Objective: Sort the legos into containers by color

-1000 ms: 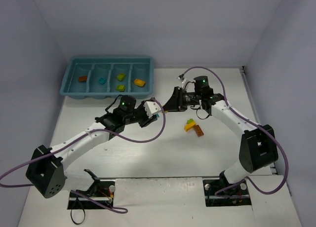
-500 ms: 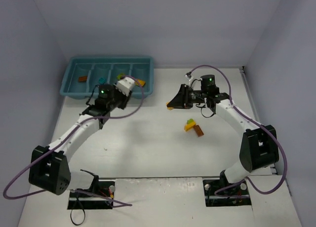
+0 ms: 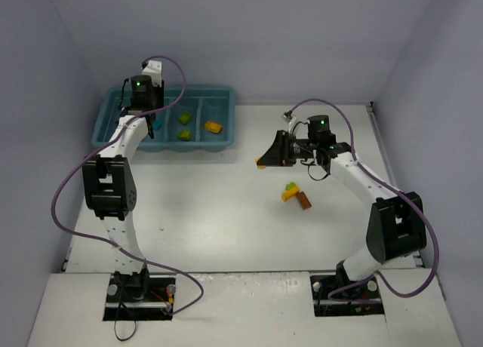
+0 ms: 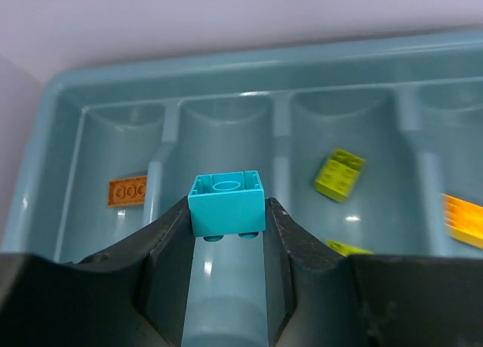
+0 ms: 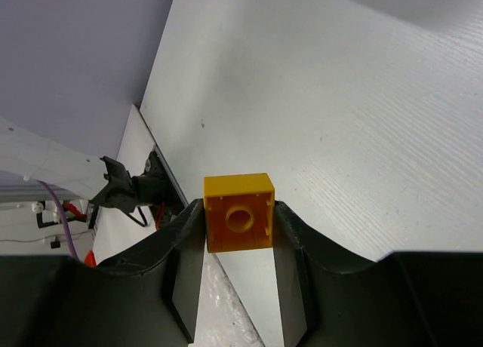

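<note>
My left gripper hangs over the teal-blue tray, shut on a teal lego above the second compartment from the left. The tray holds a brown-orange lego in the first compartment, two lime legos in the third and a yellow-orange one in the fourth. My right gripper is shut on a yellow lego, held above the table right of the tray. A lime lego, a yellow one and a brown-orange one lie together mid-table.
The right arm's purple cable loops above its wrist. Grey walls close the table at the back and both sides. In the right wrist view the table's near edge and a base mount show left of the held lego.
My left arm has swung from mid-table up and left to the tray, carrying the teal lego. My right gripper has shifted slightly, still holding the yellow lego.
</note>
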